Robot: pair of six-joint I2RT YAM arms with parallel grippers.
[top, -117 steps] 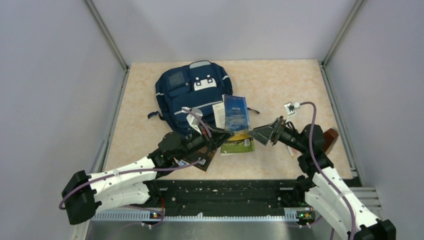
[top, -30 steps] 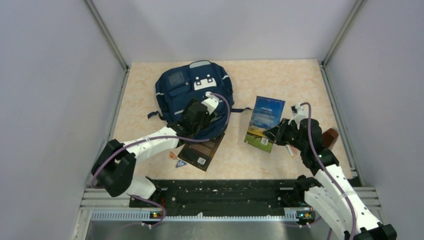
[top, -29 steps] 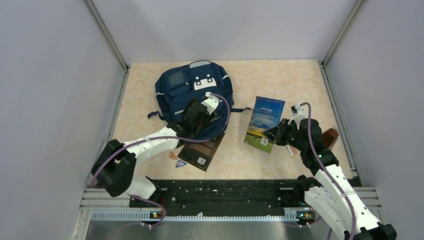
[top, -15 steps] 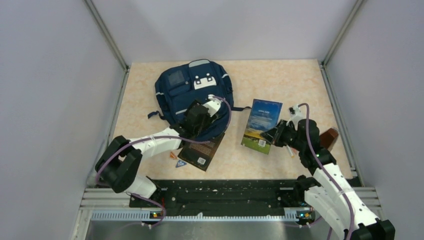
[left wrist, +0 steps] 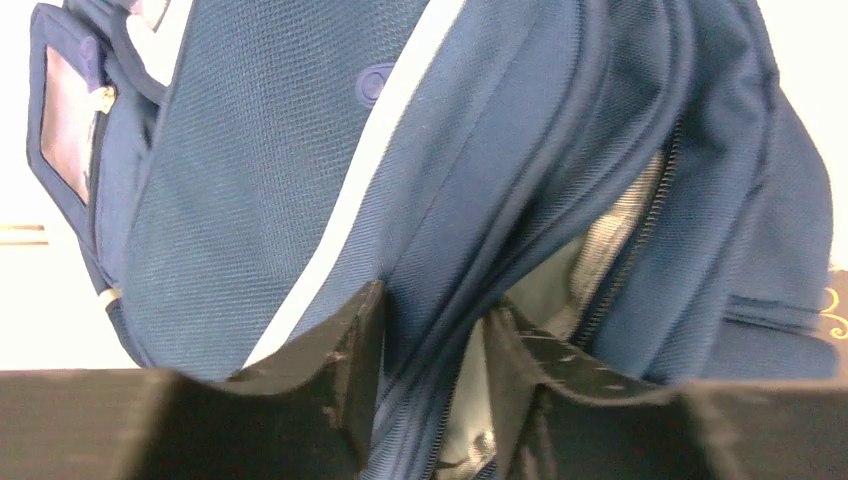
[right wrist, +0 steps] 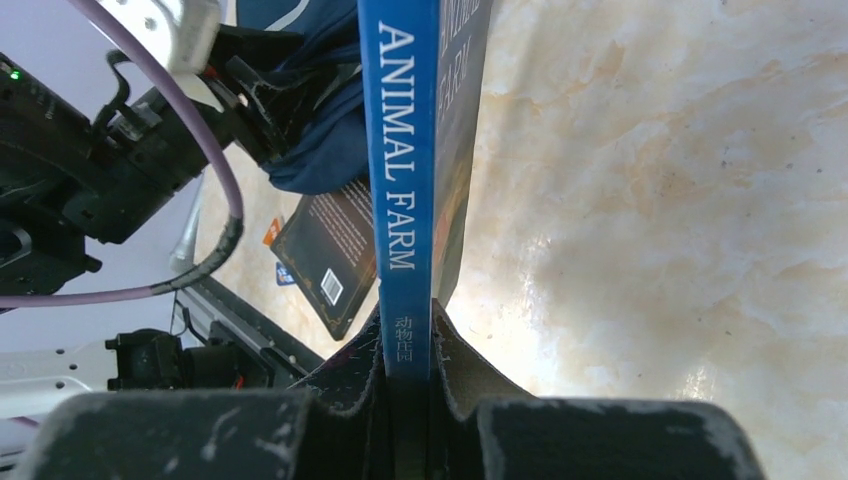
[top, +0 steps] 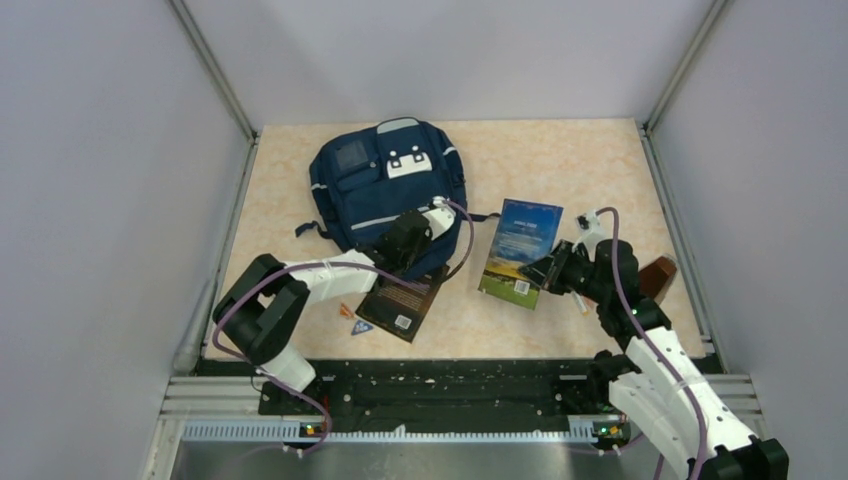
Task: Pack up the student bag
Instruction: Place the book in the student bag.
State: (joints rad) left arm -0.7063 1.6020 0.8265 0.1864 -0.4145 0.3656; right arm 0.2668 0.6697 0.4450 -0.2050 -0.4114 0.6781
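The navy student bag (top: 385,195) lies on the table's far left, its main zip gaping to show pale lining (left wrist: 560,290). My left gripper (top: 403,243) is at the bag's near edge. Its jaws stand apart, straddling the blue zip lip (left wrist: 432,320): one finger outside on the fabric, the other inside against the lining. My right gripper (top: 550,270) is shut on the spine of a blue book, "Animal Farm" (right wrist: 405,150). It holds that book (top: 518,250) tilted above the table, right of the bag.
A dark book (top: 405,300) lies flat on the table partly under the bag's near edge, with small orange and blue triangular pieces (top: 355,320) beside it. A brown object (top: 660,275) sits by the right wall, behind my right arm.
My left gripper has slid toward the bag's near right edge and its jaws are narrowing around the zip lip. The right gripper has closed on the blue book.
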